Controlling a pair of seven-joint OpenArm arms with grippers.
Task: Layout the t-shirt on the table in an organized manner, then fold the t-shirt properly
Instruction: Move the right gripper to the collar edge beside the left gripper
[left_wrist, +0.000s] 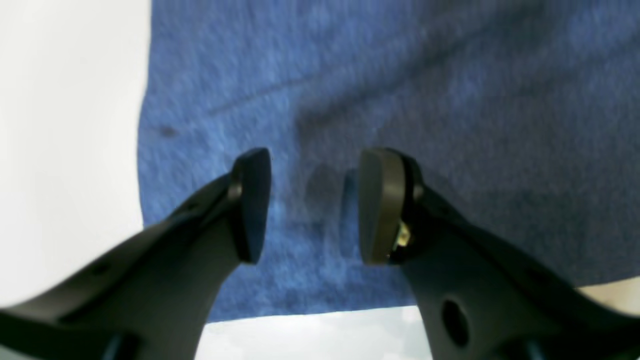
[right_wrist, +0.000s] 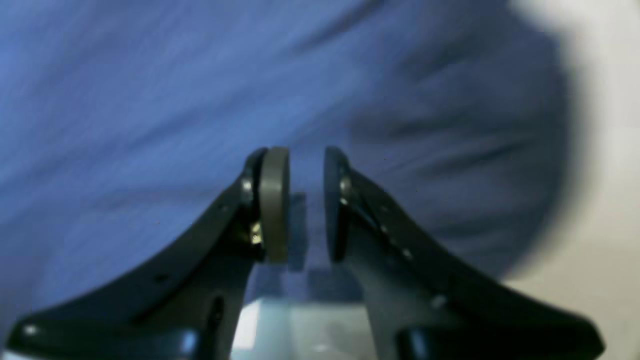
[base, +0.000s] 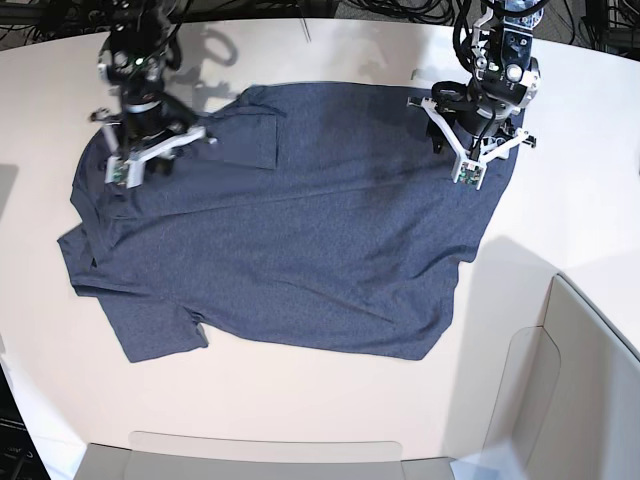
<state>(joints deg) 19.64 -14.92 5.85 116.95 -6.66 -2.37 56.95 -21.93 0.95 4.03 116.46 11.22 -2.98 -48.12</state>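
A: Where does the work stand, from the widest item down?

B: The table (base: 330, 420) carries the t-shirt (base: 300, 240), which lies spread across it but askew, with one sleeve folded over near the top and wrinkles along the left edge. Judged from this, layout is unfinished and no fold is begun.

A: State of the left gripper (left_wrist: 312, 205)?

B: Its jaws stand part open above the cloth near a hem corner, with nothing between them. The table shows on two sides of that corner.

A: And the right gripper (right_wrist: 305, 205)?

B: Its jaws stand at a narrow gap over bunched fabric near the shirt's edge. No cloth is visible between the pads, though the view is blurred.

A: Hazards from here?

B: Three, by consequence.
1. A pull by one arm alone likely drags the whole shirt sideways, because the fabric slides freely on the smooth top.
2. The folded sleeve, if left, is probably trapped inside the first fold.
3. A pinch taken too deep may catch both layers; one taken too shallow may slip off the hem.
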